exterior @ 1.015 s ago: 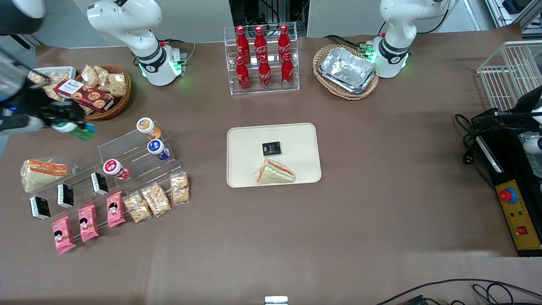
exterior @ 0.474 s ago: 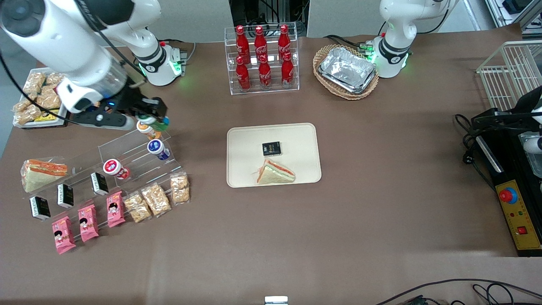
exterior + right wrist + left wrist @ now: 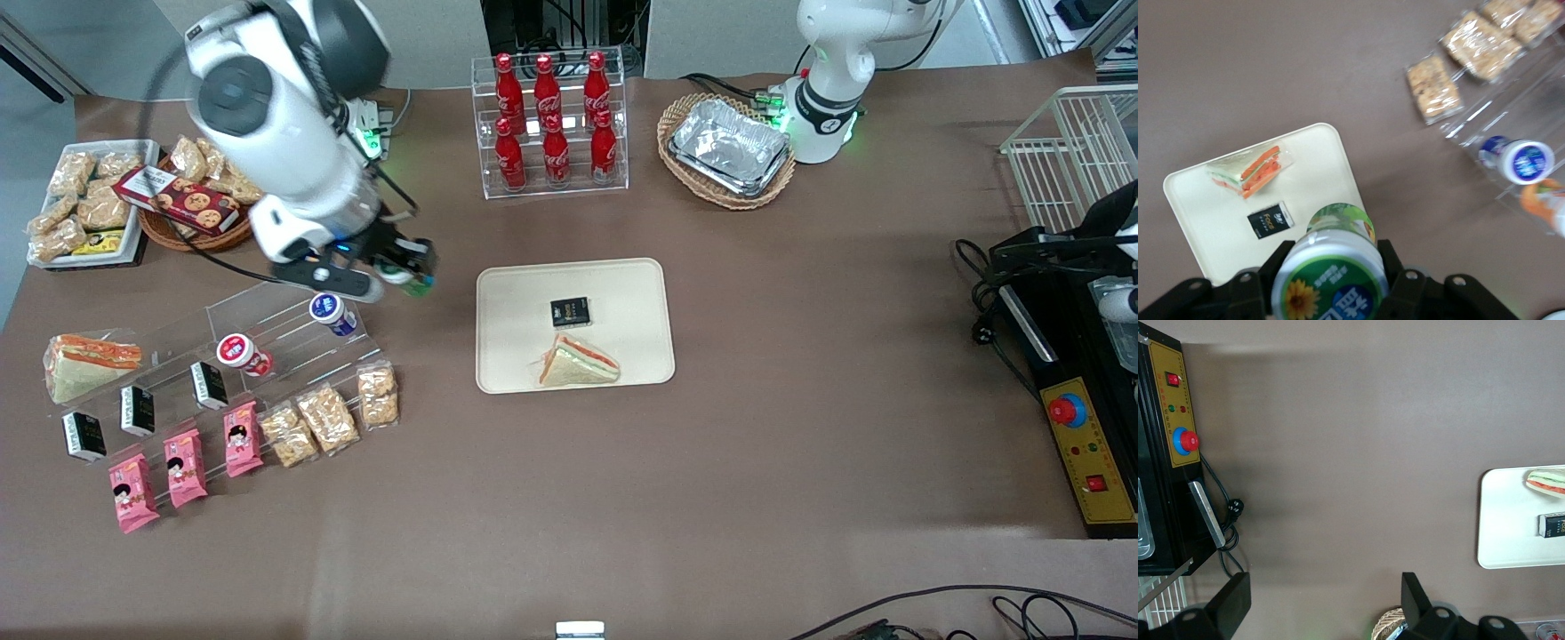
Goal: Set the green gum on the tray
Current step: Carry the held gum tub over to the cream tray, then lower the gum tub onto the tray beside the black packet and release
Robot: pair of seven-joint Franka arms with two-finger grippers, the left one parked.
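Gripping one green gum (image 3: 1331, 280): tool (image 3: 402, 269).

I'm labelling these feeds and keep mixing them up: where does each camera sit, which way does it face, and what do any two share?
Front view: high in front of the table, looking down on the tray, racks, and the gripper carrying the green gum; both arms show.
Left wrist view: on the parked arm, facing down at bare table and the control box; its dark fingers show.
Right wrist view: on the working arm, looking down past the gum; gripper body shows.
Shared: all three show the tray with the sandwich and black packet.
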